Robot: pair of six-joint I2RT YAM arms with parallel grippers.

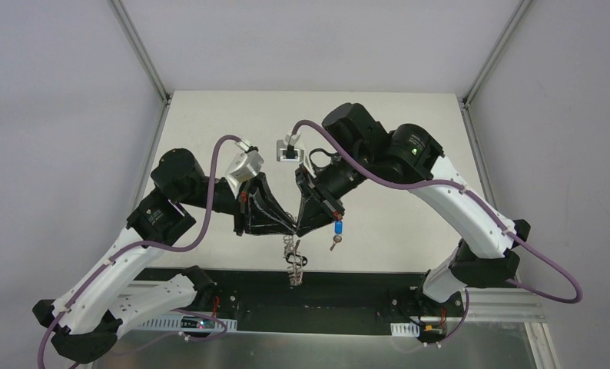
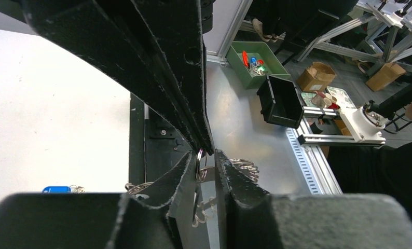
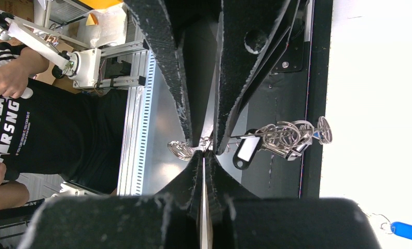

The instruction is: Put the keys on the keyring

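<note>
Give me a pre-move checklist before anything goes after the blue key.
1. Left gripper holds the keyring: ok, a wire loop sits between its fingers.
2. Right gripper holds the keyring: ok, its fingers are pinched shut right against the left one.
3. A gripper is free to fetch the blue key: not ok, both are occupied.
4. Blue key located: ok, it lies on the white table beside the right gripper, not on the keyring.
5. A loop is pried open for threading: cannot tell, the fingers hide the pinch.
6. The hanging part of the keyring is clear of the surface: ok.
</note>
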